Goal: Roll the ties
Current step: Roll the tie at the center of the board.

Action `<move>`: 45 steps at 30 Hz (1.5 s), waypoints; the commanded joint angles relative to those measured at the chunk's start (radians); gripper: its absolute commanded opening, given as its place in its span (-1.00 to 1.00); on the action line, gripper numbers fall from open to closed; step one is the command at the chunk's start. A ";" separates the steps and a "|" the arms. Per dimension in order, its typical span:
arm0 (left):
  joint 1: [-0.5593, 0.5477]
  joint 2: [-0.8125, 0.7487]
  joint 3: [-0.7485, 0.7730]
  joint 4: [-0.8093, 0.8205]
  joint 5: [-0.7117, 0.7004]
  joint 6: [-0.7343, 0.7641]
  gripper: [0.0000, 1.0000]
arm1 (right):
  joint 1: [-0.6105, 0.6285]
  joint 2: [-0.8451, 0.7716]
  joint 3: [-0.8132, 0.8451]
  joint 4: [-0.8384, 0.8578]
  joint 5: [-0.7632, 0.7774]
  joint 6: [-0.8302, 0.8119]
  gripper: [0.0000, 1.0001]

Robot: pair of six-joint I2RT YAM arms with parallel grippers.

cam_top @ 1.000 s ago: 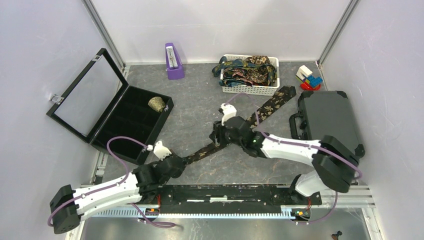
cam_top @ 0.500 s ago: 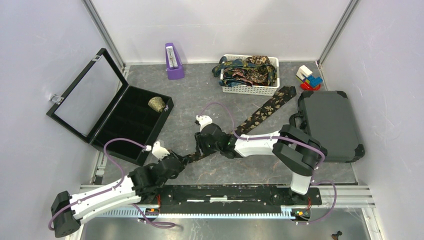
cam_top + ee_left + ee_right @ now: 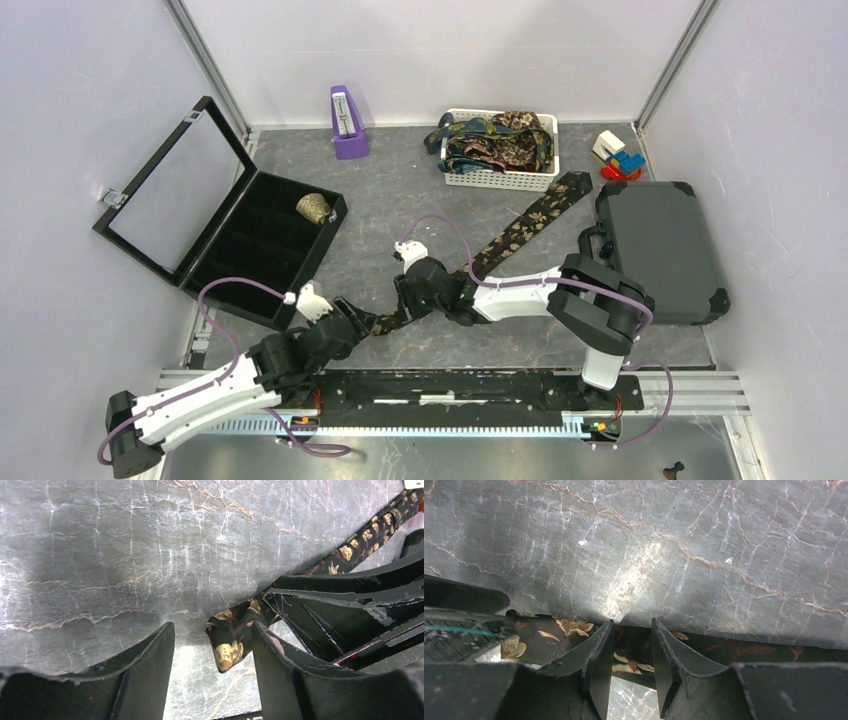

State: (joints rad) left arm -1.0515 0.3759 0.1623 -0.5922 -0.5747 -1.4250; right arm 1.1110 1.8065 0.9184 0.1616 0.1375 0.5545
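A dark tie (image 3: 530,215) with a tan floral print lies slantwise on the marble table, its wide end near the basket and its narrow end at the near left. My left gripper (image 3: 355,318) (image 3: 212,630) is open around that narrow end. The folded tip of the tie (image 3: 227,642) sits loose beside the right finger (image 3: 280,655). A little further up the tie, my right gripper (image 3: 402,303) (image 3: 631,627) points down at it. Its jaws stand a narrow gap apart, and the tie (image 3: 569,627) runs flat across beneath the fingertips.
A white basket (image 3: 497,179) at the back holds more ties. An open black display case (image 3: 250,240) at the left has a rolled tan bundle (image 3: 314,208) in it. Also here are a purple metronome (image 3: 347,122), a grey hard case (image 3: 655,250) at the right and toy blocks (image 3: 618,155).
My left gripper has opened and let go of the tie's narrow end. My right gripper slid down-left along the tie and its jaws narrowed.
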 commanded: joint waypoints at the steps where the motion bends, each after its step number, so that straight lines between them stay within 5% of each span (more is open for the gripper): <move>1: -0.004 -0.053 0.020 -0.155 -0.031 -0.079 0.27 | 0.012 -0.048 -0.033 0.023 0.036 0.019 -0.21; 14: -0.005 -0.080 -0.013 -0.116 0.105 -0.212 0.26 | 0.017 -0.096 0.002 0.048 0.087 -0.027 -0.22; 22: -0.008 0.086 0.148 -0.148 0.193 -0.132 0.01 | -0.003 -0.059 0.105 -0.084 0.117 -0.066 -0.22; 26: -0.043 0.130 0.192 -0.150 0.215 -0.141 -0.31 | -0.017 -0.016 0.139 -0.120 0.067 -0.079 -0.25; 31: -0.082 0.170 0.249 -0.144 0.220 -0.113 -0.36 | -0.032 0.001 0.125 -0.112 0.036 -0.079 -0.28; 45: -0.129 0.562 0.201 0.295 0.188 -0.084 -0.66 | -0.045 0.019 0.095 -0.095 -0.050 -0.085 -0.40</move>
State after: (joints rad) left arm -1.1744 0.8730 0.3733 -0.4671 -0.3359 -1.5497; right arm 1.0691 1.8248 1.0267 0.0498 0.1188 0.4839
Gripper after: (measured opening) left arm 0.190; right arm 0.304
